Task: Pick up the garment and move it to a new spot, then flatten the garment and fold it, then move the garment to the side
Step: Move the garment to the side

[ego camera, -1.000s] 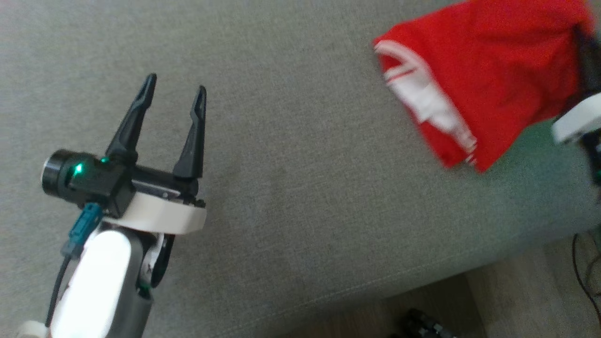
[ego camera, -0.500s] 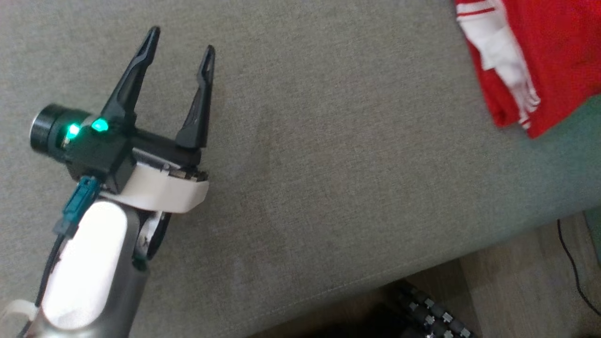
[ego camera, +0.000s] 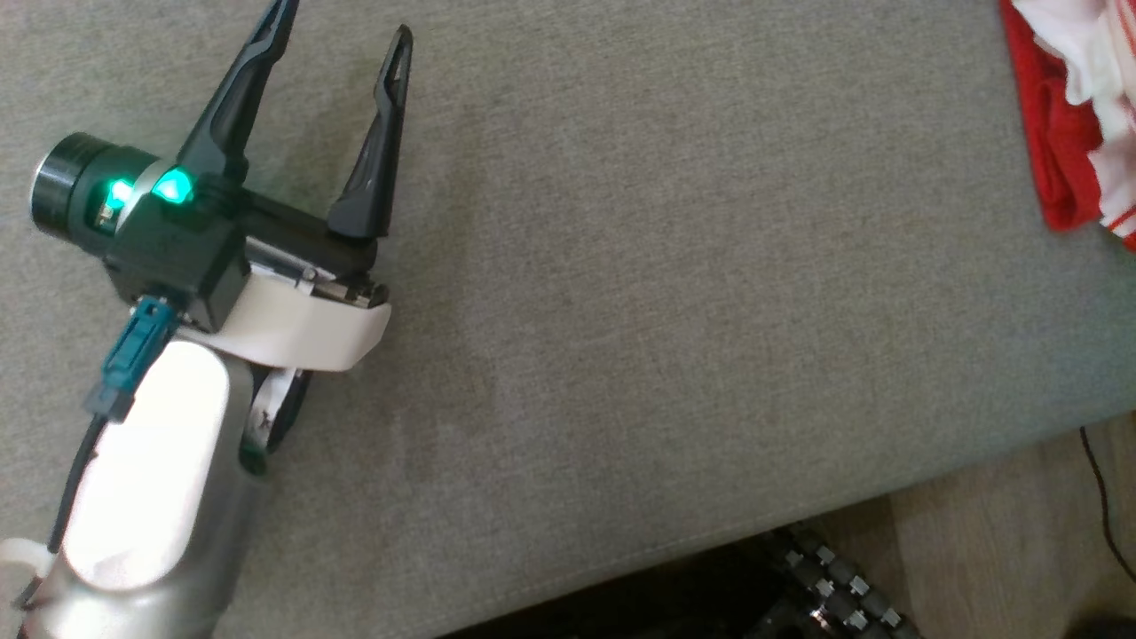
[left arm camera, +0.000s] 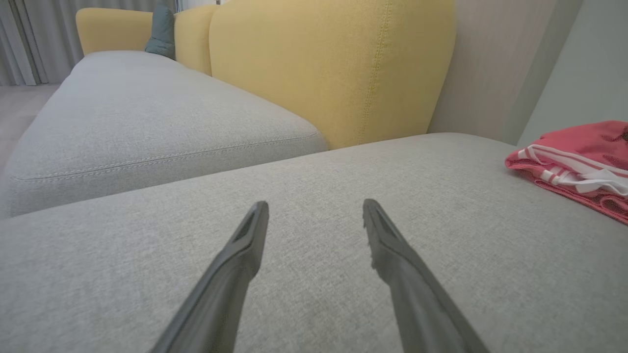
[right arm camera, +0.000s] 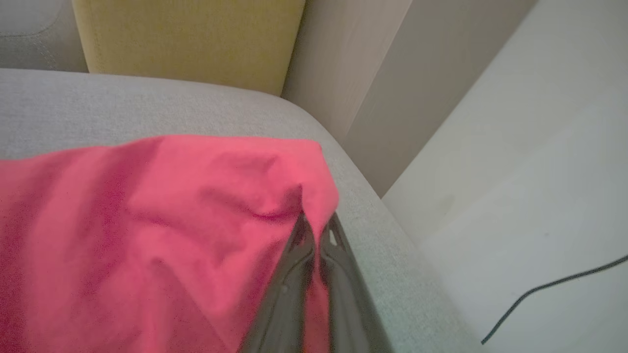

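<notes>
Garment (ego camera: 1056, 177) farther from left hand (ego camera: 344, 19)

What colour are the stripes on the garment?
White stripes, red garment; left wrist view shows them best.

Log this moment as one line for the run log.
left tool: open, empty, over grey fabric sofa cushion | right tool: shut on red garment with white stripes | garment: folded, near cushion corner

A grey sofa seat (ego camera: 674, 293) meets a yellow backrest (left arm camera: 333, 63); a teal cushion (left arm camera: 163, 32), perhaps, sits far back. A black cable (right arm camera: 554, 287) crosses the floor (ego camera: 985, 550).
</notes>
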You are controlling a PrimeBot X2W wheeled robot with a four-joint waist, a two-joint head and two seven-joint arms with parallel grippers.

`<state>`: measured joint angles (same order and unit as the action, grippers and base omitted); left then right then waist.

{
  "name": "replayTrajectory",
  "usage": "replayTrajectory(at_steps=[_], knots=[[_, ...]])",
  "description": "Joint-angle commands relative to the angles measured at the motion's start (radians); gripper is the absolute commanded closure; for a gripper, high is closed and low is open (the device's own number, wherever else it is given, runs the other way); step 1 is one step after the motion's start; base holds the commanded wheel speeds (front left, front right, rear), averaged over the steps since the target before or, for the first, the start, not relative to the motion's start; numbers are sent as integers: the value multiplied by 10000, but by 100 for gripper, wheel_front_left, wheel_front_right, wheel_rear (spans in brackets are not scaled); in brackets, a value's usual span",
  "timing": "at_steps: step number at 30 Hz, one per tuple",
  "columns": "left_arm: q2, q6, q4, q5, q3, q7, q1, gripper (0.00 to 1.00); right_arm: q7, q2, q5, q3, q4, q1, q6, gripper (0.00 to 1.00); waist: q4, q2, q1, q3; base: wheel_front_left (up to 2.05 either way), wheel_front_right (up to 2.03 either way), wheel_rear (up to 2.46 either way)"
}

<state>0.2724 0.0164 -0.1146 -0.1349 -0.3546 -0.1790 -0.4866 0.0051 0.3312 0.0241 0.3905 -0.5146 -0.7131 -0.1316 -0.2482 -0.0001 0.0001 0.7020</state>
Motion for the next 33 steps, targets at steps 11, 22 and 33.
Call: replayTrajectory(at_steps=[11, 22, 33], knots=[[69, 169, 215, -260, 285, -388, 245, 0, -1149, -695, -500, 502, 319, 610, 9, 0, 212, 1, -1, -890, 0, 0, 0], [-187, 789, 747, -912, 781, -663, 1792, 0, -1470, -2100, 154, -1845, 2966, 3268, 9, 0, 773, 1, -1, -2793, 0, 0, 0], [-349, 1472, 864, -1406, 1481, -774, 3311, 0, -867, -2668, 857, -3580, 5149, 5237, 9, 0, 1712, 1, -1, -4305, 0, 0, 0]])
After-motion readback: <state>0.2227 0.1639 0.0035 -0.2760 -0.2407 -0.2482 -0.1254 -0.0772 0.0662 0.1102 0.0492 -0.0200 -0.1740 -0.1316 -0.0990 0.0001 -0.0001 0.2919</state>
